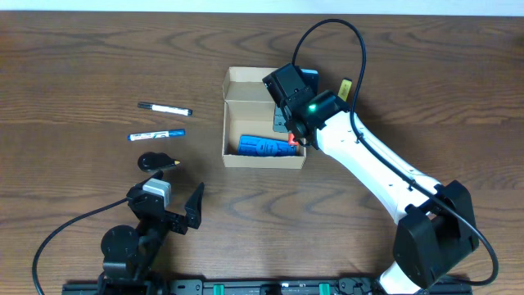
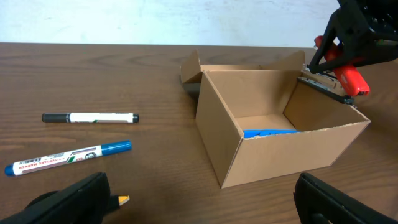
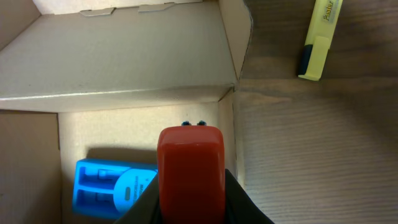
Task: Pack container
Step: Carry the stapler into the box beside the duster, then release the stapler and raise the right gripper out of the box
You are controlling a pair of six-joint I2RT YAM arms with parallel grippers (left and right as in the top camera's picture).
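The container (image 1: 264, 161) sits open at mid-table, its flap lid standing on the far side and a blue object (image 1: 264, 146) lying on its floor along the near wall. The right gripper (image 2: 336, 62) hangs over the box's right wall, jaws closed narrowly on a red object (image 3: 189, 168). The left gripper (image 2: 199, 202) rests at the near left, spread wide and holding nothing. Two markers (image 1: 164, 108) lie left of the box, and a yellow highlighter (image 3: 320, 37) lies at its far right.

Right end effector (image 1: 293, 135) with red object (image 3: 189, 165) blocks the container (image 1: 264, 162) at right; left half open.
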